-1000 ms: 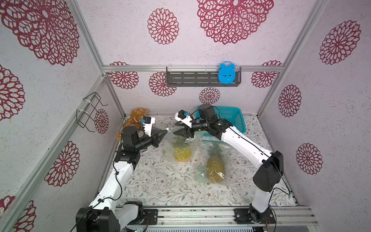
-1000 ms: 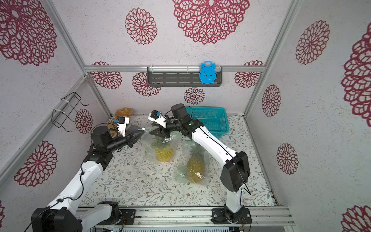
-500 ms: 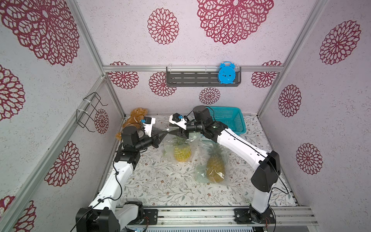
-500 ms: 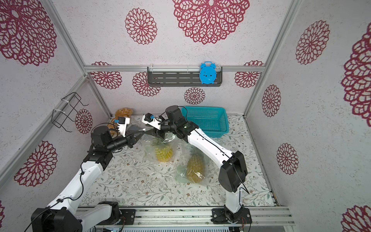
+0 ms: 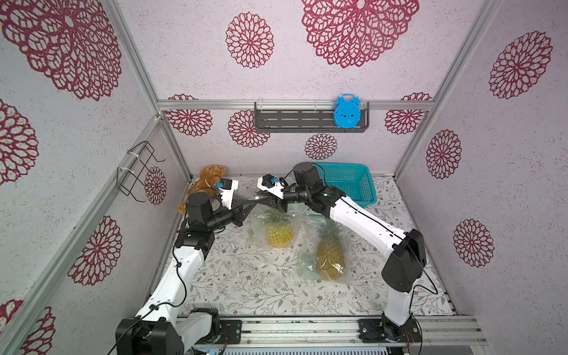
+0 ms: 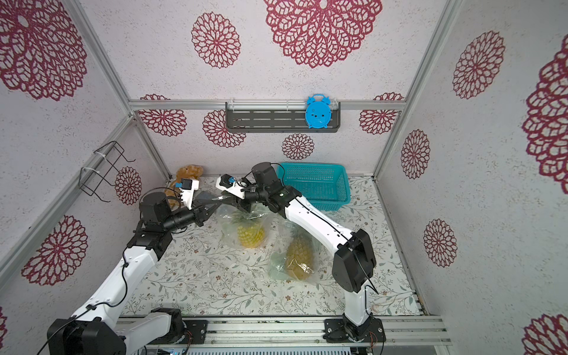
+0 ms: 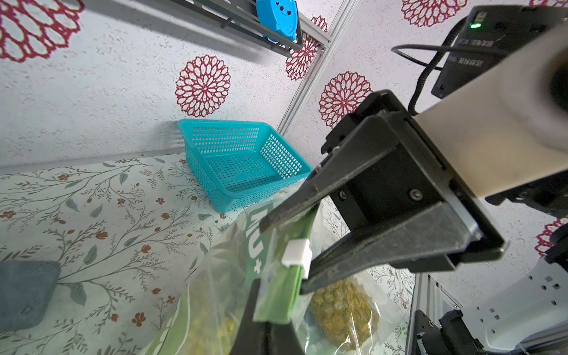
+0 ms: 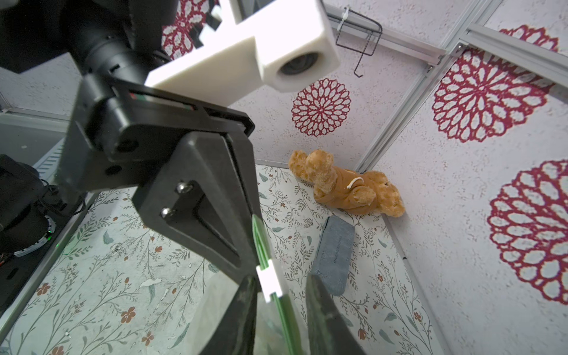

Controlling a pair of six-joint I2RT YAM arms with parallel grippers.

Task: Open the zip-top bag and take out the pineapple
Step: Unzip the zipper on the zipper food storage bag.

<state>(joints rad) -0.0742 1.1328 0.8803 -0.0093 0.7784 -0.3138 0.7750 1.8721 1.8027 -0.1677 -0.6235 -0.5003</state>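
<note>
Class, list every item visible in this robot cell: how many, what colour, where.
held zip-top bag: 1, clear with green strip, top raised mid-table, holding yellow pineapple
second zip-top bag: 1, clear, lying on table, holding second pineapple
basket: 1, teal, back right
plush toy: 1, brown, back left
pouch: 1, grey, beside plush toy
alarm clock: 1, blue, on wall shelf
wire rack: 1, black, left wall
left end effector: 1, black, shut on held zip-top bag
right end effector: 1, black, open around white slider

Top views look down (near twins); wrist views closely share the bag [image 7: 276,293].
</note>
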